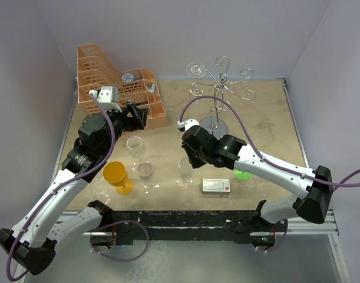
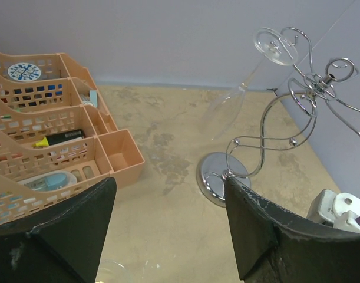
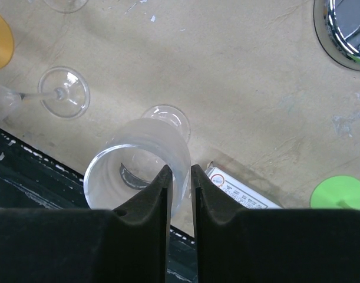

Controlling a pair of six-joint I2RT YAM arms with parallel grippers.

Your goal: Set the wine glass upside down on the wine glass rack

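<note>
Right now the glass (image 3: 145, 141) is standing upright near the front edge of the tabletop (image 1: 268, 118), about midway along it. Its long axis is running straight up, mouth open to the top and foot flat on the surface. The right gripper (image 3: 181, 177) is hanging directly over it and pointing down, so the right wrist view is looking into the bowl. The jaws are standing narrow, with one side of the rim wall sitting in the slit between them, one finger over the inside of the bowl and the other outside. Whether the pads are actually pressing that wall I cannot tell. The glass is thus lying below the jaws, met at the rim and not at the stem.

The rack (image 1: 215, 125) is standing toward the back edge, right of the middle, beyond the right gripper and well apart from the glass. By my judgement the coming move is turning on a lift and a full flip, since the mouth is facing up and the foot has to be ending uppermost in a scroll arm. A hung glass (image 2: 224, 112) is already dangling mouth-down from one arm.

The left gripper (image 2: 169, 200) is hovering near the back-left corner beside the basket (image 1: 118, 88), jaws spread wide and holding nothing, so the right arm is the nearer one
</note>
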